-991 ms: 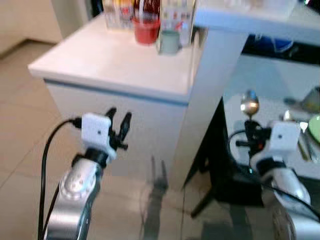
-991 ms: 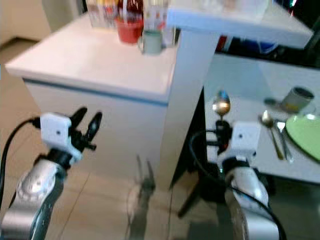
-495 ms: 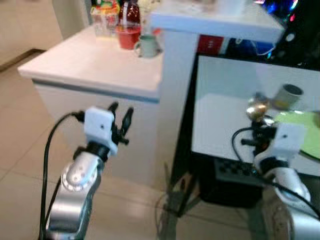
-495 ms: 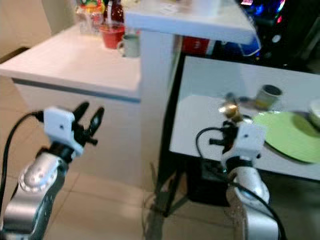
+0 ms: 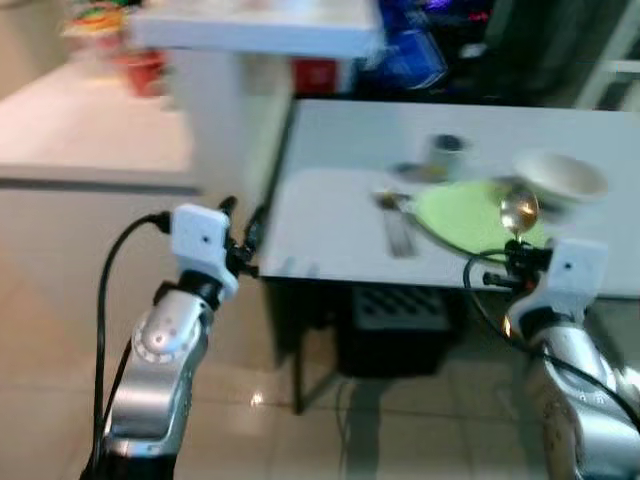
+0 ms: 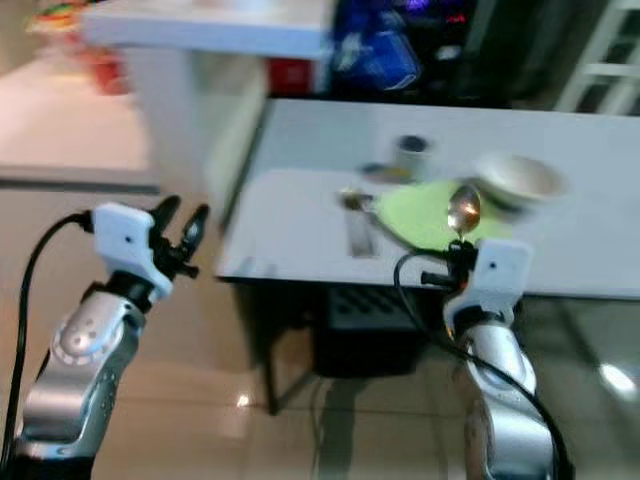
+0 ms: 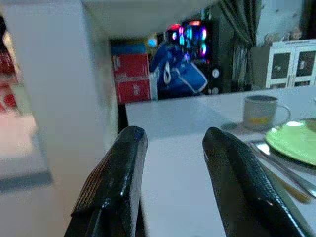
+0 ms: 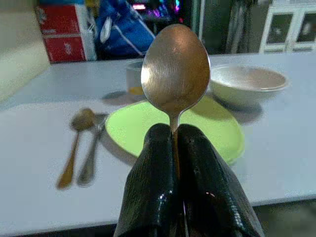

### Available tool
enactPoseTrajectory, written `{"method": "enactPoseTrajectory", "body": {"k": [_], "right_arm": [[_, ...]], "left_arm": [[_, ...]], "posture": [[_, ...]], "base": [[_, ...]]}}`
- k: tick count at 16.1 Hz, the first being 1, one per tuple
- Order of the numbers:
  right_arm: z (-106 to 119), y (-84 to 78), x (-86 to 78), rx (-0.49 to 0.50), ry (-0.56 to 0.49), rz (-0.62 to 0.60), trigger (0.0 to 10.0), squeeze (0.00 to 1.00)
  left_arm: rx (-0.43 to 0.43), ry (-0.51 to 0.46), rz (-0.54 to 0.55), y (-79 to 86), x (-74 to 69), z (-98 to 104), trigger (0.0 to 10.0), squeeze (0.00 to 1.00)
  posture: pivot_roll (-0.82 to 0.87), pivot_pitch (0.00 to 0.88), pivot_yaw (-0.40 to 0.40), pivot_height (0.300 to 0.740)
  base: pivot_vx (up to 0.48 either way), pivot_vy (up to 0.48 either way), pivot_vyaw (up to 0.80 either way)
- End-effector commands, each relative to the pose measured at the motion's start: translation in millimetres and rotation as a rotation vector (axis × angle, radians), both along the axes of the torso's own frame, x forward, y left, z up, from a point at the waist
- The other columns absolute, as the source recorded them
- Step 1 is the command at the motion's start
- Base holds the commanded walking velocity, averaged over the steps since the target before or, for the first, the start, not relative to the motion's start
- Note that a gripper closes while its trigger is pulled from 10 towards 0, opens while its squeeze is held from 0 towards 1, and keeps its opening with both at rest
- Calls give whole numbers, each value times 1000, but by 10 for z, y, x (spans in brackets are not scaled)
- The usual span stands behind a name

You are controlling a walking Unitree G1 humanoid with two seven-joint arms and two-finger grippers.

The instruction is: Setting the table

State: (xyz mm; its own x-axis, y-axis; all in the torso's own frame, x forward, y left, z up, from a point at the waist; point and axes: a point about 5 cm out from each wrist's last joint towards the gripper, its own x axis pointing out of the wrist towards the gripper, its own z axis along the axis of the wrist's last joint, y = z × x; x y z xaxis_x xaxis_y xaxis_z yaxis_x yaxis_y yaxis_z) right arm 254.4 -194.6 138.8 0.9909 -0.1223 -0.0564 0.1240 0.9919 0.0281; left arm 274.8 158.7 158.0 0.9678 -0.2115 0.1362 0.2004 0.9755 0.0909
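I am pinching a spoon [image 8: 175, 74] upright in my right gripper [image 5: 517, 262], bowl end up, just short of the table's [image 5: 330, 220] near edge. My left gripper [image 5: 240, 240], fingers spread and holding nothing, is hanging off the table's corner. Beyond the spoon lies the green plate [image 8: 148, 126], then the mug [image 5: 445, 155] and bowl [image 8: 247, 81]. Since a second ago I have been turning from the counter toward this table.

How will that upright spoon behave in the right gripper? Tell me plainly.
The spoon is probably stiff metal and light. The right gripper pinches only its thin handle, bowl upward, so it may well pivot or slip. Short of the green plate, a drop would likely only clatter.
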Motion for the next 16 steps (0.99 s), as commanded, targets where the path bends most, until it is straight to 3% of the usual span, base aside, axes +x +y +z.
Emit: {"method": "enactPoseTrajectory", "body": {"k": [1,16], "right_arm": [[34,0,38,-13,-3,11,10000,0],[59,-53,88,-80,-24,41,10000,0]], "left_arm": [[-5,13,27,39,20,-29,10000,0],[37,-19,-23,-106,34,-29,10000,0]], "posture": [[26,0,8,740],[8,0,-8,740]], "base": [[0,-442,0],[0,-441,0]]}}
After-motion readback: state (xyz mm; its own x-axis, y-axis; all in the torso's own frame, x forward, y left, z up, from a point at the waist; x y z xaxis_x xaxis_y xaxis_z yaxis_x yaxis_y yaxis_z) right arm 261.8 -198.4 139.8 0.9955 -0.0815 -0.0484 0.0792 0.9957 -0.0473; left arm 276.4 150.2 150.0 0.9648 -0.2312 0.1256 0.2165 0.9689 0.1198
